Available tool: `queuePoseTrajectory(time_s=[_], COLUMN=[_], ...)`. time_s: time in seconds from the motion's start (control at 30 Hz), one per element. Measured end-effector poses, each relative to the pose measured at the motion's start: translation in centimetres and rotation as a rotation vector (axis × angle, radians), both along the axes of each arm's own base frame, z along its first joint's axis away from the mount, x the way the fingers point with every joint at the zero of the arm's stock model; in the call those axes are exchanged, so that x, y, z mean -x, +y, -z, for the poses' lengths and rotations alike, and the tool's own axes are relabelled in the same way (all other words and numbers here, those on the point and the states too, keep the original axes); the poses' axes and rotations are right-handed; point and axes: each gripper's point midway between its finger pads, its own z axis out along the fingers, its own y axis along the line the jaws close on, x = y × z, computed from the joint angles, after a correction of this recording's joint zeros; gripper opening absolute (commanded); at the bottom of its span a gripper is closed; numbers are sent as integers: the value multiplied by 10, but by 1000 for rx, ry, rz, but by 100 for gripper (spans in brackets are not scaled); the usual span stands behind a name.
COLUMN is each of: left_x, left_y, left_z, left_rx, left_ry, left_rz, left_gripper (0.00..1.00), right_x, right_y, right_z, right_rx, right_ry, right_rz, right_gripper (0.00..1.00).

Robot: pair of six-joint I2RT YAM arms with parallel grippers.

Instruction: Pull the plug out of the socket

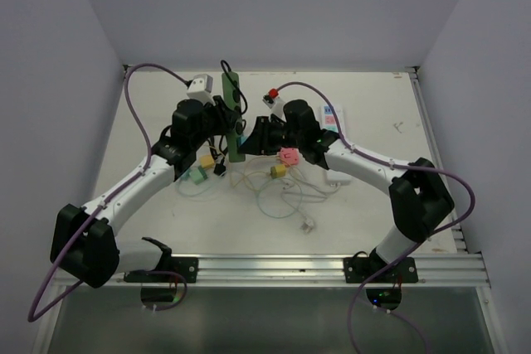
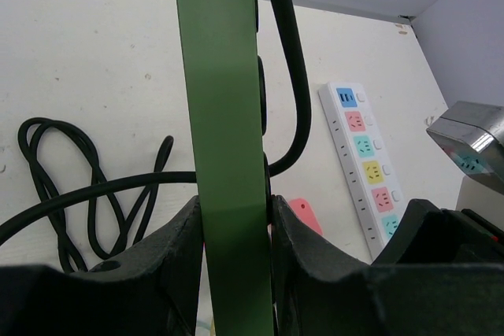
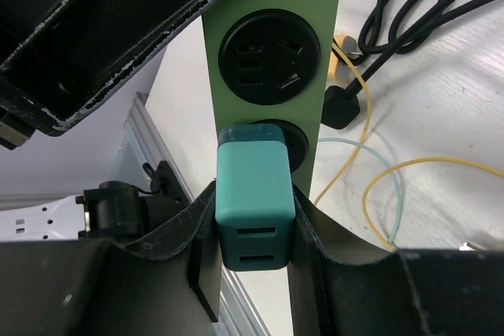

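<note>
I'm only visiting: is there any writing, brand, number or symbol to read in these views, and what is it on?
No readable text in any view.
On the green power strip: none visible.
On the teal plug: none visible.
On the white power strip: only coloured socket patches; any marks are too small to read.

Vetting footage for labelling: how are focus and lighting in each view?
Top external: evenly lit, sharp. Left wrist: the close green power strip looks slightly soft, the white strip behind crisp. Right wrist: teal plug sharp, well lit.
</note>
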Motion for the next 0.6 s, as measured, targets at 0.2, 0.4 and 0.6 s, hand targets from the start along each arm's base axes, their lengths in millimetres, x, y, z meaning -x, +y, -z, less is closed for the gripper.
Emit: queuePoseTrajectory(time_s=[0.2, 0.4, 0.6], left_x=[1, -2, -1], left_y=[-2, -9, -13], left_z=[2, 6, 13], left_rx=[-14, -30, -59], left_ry=[-8, -22, -17], left_rz=[-3, 8, 11], left_gripper=[0, 0, 0], right_x=[1, 4, 6], right_y=[-8, -20, -30], right_z=[-1, -1, 1], right_rx=[44, 90, 124], right_ry=[-26, -35, -39], right_rz=[18, 42, 56], right_gripper=[0, 0, 0])
